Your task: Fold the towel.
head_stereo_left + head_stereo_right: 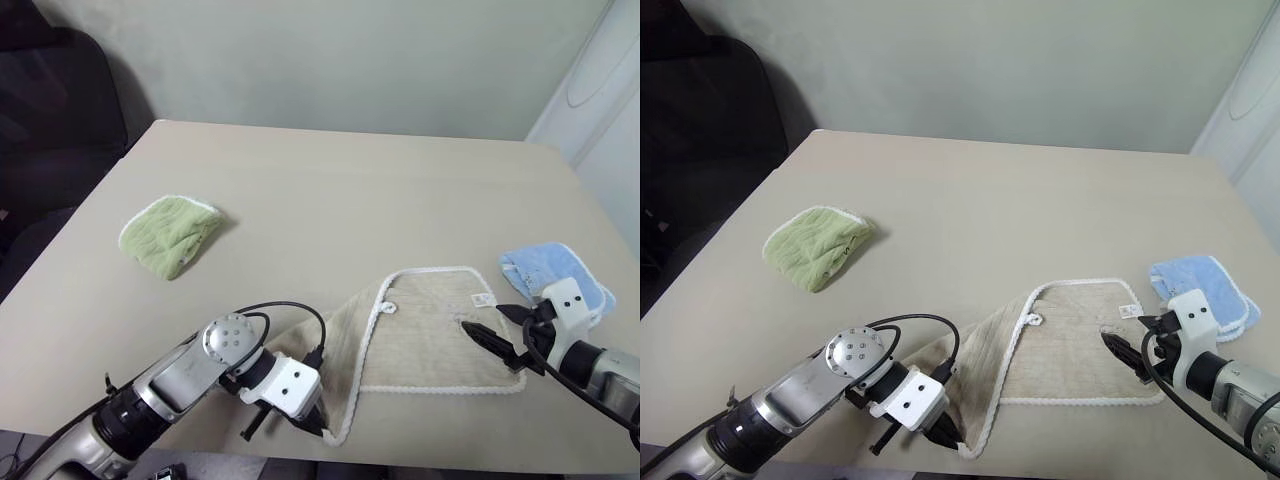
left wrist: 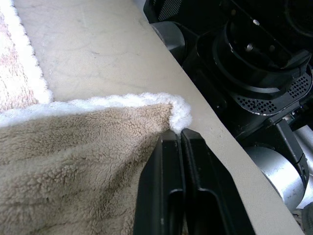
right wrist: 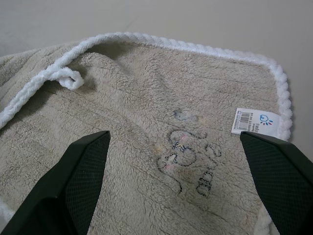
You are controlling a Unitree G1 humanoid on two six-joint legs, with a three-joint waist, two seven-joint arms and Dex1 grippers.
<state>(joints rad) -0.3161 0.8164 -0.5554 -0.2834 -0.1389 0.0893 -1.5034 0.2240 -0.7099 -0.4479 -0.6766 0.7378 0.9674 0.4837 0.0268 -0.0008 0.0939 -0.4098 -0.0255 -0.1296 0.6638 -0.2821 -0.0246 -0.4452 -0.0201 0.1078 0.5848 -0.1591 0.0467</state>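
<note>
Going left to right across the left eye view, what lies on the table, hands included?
green towel → left hand, shut on the towel's near corner → the towel → right hand, open over the towel → light blue towel

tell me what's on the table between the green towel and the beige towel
Nothing: bare table runs from the green towel across to the beige towel, as the left eye view shows.
</note>
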